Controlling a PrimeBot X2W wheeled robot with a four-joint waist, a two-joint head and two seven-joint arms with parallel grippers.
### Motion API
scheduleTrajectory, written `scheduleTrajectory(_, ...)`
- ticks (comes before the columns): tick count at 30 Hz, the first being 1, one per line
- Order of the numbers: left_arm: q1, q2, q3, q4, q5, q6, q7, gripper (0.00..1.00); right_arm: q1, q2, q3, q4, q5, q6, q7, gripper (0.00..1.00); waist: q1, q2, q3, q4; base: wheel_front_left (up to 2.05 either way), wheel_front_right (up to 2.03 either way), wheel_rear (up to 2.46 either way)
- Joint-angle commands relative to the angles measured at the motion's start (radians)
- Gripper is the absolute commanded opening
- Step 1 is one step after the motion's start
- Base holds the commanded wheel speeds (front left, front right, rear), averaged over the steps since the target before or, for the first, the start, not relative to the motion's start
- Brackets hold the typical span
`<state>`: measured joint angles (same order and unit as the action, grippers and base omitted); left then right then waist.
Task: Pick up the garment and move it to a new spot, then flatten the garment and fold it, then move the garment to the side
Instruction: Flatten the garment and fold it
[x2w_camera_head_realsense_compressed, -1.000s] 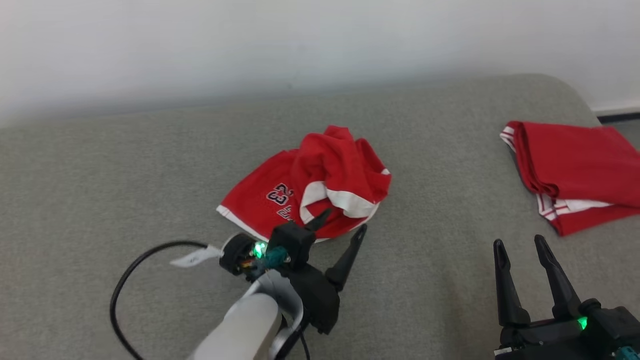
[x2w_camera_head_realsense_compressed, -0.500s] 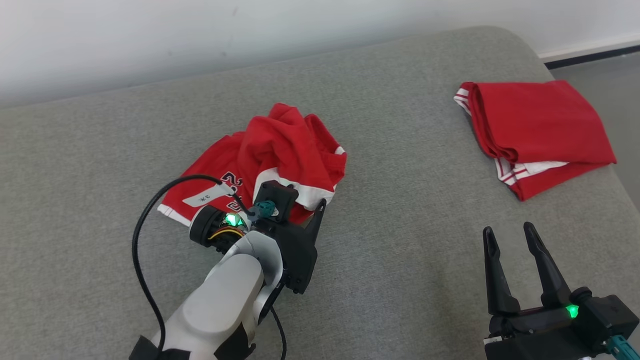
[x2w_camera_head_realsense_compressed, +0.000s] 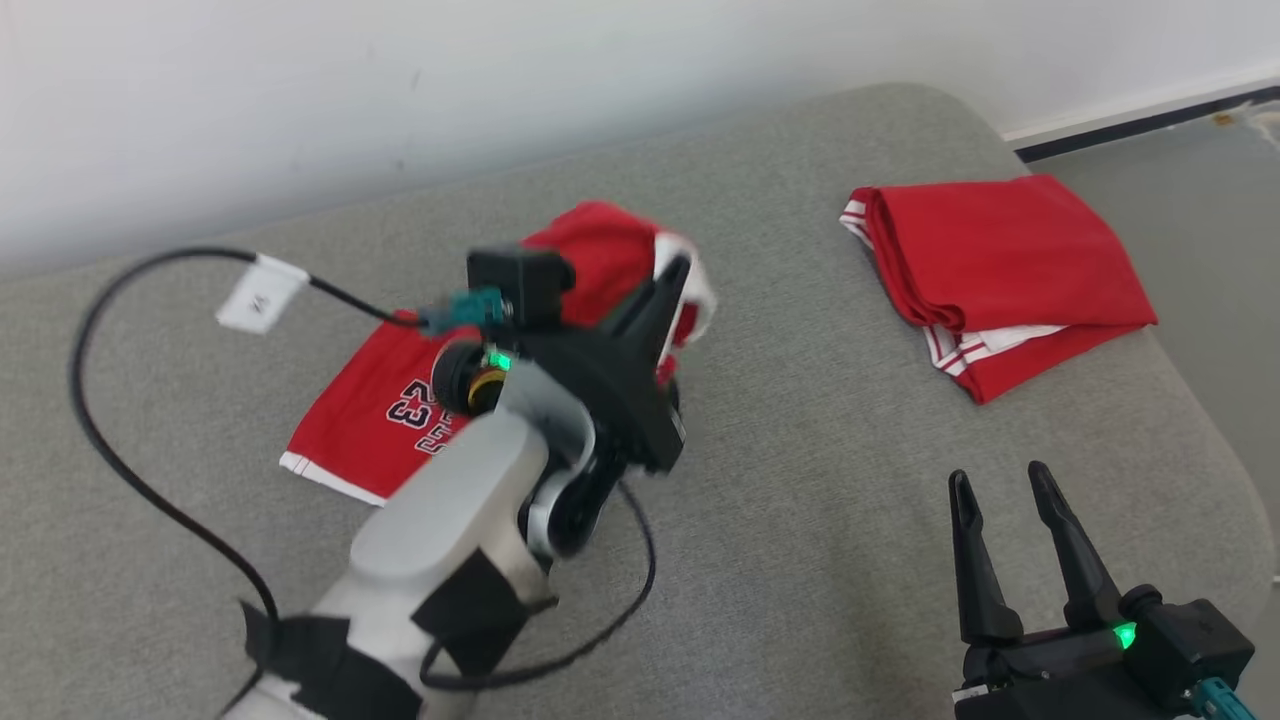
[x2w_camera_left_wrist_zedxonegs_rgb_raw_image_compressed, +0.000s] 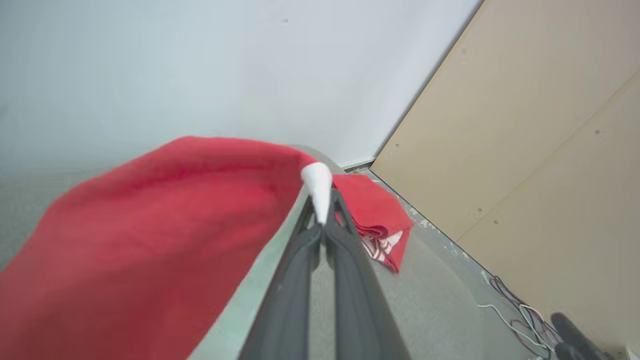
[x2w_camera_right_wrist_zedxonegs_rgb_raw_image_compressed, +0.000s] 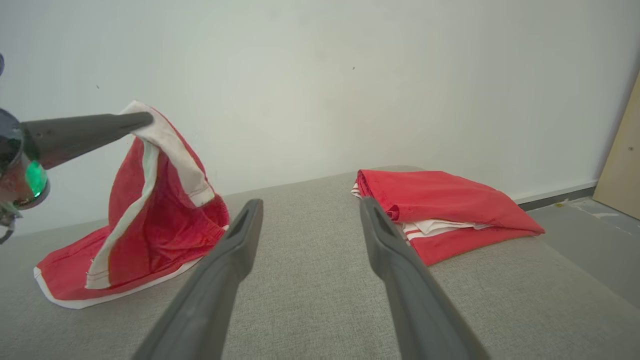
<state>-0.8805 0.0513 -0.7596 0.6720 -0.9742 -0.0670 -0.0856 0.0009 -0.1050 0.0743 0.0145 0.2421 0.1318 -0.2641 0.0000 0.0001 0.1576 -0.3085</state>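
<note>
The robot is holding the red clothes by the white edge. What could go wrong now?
1. The left gripper pinches only the white edge at its fingertips, so the garment might slip out.
2. The garment's far end lies on the cushion; pulling could drag and bunch it more.
3. The black cable loops loosely by that arm and might snag.

"23" on the red garment (x2w_camera_head_realsense_compressed: 352, 418)
</note>
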Motion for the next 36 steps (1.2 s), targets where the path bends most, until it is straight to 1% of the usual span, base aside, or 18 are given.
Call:
scheduleTrajectory(1, -0.045, -0.001, -0.002, -0.027, -0.038, 0.014, -0.029, 0.0, 0.007, 0.005, 0.0, 0.002, -0.002, -0.003, 0.0, 1.0, 0.0, -0.0001, -0.024, -0.022, 0.0, 0.0, 0.0)
scheduleTrajectory(4, -0.114, -0.001, -0.012, -0.07, -0.126, 0.028, -0.081, 0.0, 0.018, 0.005, 0.005, 0.007, 0.0, -0.003, 0.0, 1.0, 0.0, -0.0001, -0.042, -0.035, 0.0, 0.0, 0.0)
scheduleTrajectory(9, -0.23, 0.001, -0.014, -0.141, -0.24, 0.023, -0.165, 0.0, 0.031, -0.004, -0.012, 0.004, 0.002, -0.003, 0.0, 1.0, 0.0, -0.0001, -0.053, -0.023, 0.0, 0.0, 0.0)
scheduleTrajectory(12, -0.231, 0.001, -0.004, -0.178, -0.295, 0.017, -0.177, 0.0, 0.033, -0.01, -0.016, -0.002, 0.0, -0.003, 0.0, 1.0, 0.0, -0.0001, -0.053, 0.0, 0.0, 0.0, 0.0)
scheduleTrajectory(14, -0.186, 0.0, -0.025, -0.187, -0.311, 0.018, -0.179, 0.0, 0.032, -0.009, -0.024, -0.009, -0.001, -0.003, 0.0, 1.0, 0.0, -0.0001, -0.048, 0.021, 0.0, 0.0, 0.0)
scheduleTrajectory(17, -0.091, 0.002, -0.062, -0.145, -0.287, 0.016, -0.178, 0.0, 0.045, -0.01, -0.026, -0.009, -0.002, -0.003, 0.0, 1.0, 0.0, -0.0001, -0.046, 0.062, 0.0, 0.0, 0.0)
scheduleTrajectory(20, 0.031, 0.018, -0.056, -0.093, -0.267, 0.012, -0.179, 0.0, 0.047, -0.012, -0.028, -0.011, -0.003, -0.003, 0.0, 1.0, 0.0, -0.0001, -0.045, 0.097, 0.0, 0.0, 0.0)
scheduleTrajectory(22, 0.109, 0.039, -0.032, -0.073, -0.243, 0.006, -0.179, 0.0, 0.045, -0.009, -0.029, -0.015, -0.004, -0.003, 0.0, 1.0, 0.0, -0.0001, -0.043, 0.117, 0.0, 0.0, 0.0)
scheduleTrajectory(23, 0.109, 0.039, -0.032, -0.073, -0.243, 0.006, -0.179, 0.0, 0.045, -0.009, -0.029, -0.015, -0.004, -0.003, 0.0, 1.0, 0.0, -0.0001, -0.043, 0.117, 0.0, 0.0, 0.0)
scheduleTrajectory(30, 0.339, 0.14, 0.16, -0.069, -0.104, 0.02, -0.179, 0.0, 0.055, -0.011, -0.031, -0.02, -0.006, -0.003, 0.0, 1.0, 0.0, -0.0001, -0.047, 0.163, 0.0, 0.0, 0.0)
scheduleTrajectory(36, 0.453, 0.231, 0.316, -0.093, 0.025, 0.037, -0.179, 0.0, 0.067, -0.02, -0.031, -0.02, -0.005, -0.003, 0.0, 1.0, 0.0, -0.0001, -0.057, 0.18, 0.0, 0.0, 0.0)
